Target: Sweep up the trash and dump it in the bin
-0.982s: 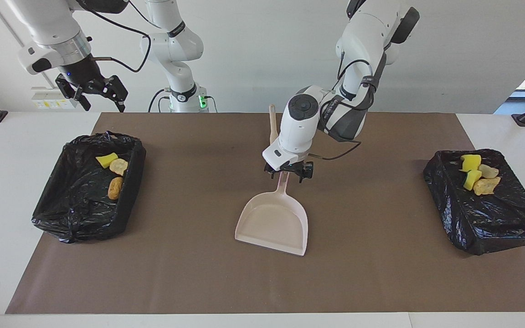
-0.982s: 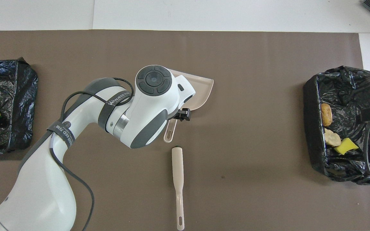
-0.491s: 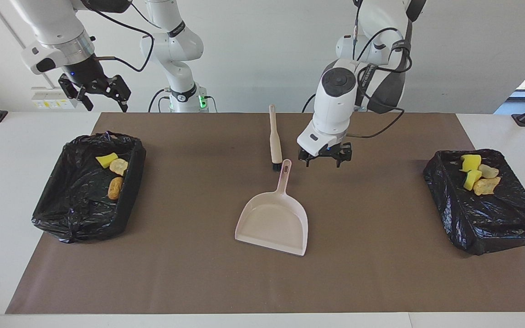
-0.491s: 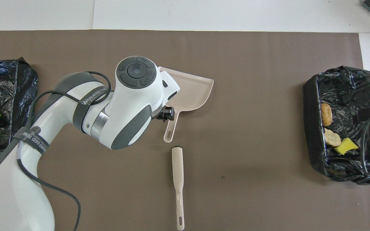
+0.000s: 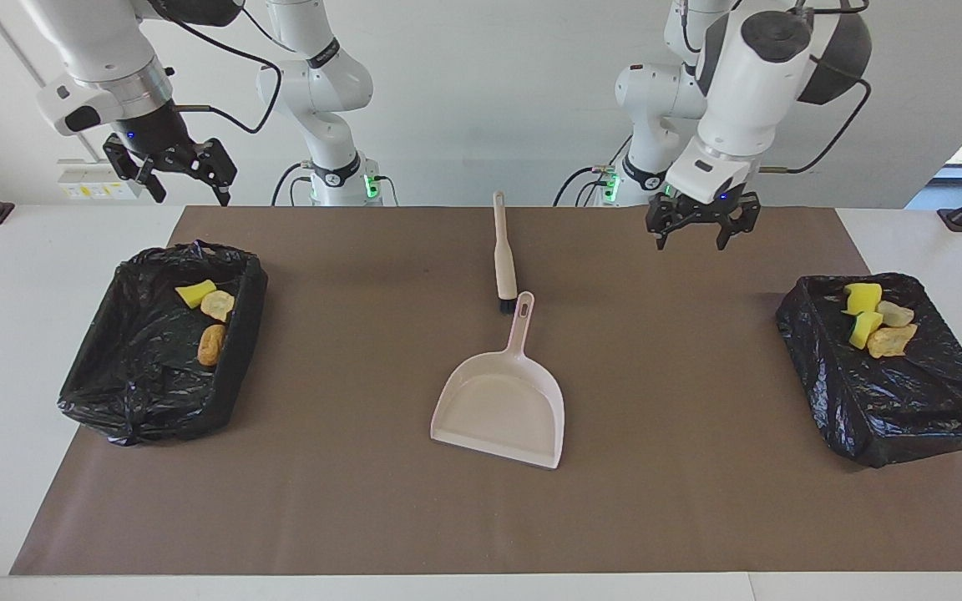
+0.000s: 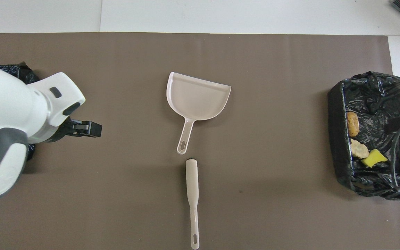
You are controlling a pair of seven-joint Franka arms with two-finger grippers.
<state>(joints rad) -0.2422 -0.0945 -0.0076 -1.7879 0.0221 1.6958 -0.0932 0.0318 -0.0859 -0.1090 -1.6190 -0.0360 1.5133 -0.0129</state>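
Leaving the dustpan [image 5: 499, 406] — left pincer [image 5: 702, 225] has risen, spread wide.

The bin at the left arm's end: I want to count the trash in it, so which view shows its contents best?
The facing view: the bin at the left arm's end lies unobstructed, with four pieces of trash visible. In the overhead view the raised left gripper and its arm cover nearly all of it; no contents show.

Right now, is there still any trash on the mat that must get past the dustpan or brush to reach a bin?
No. All the trash visible already lies in the two bins. The mat holds only the empty dustpan and the brush. Both grippers, left and right, hang open and hold nothing.
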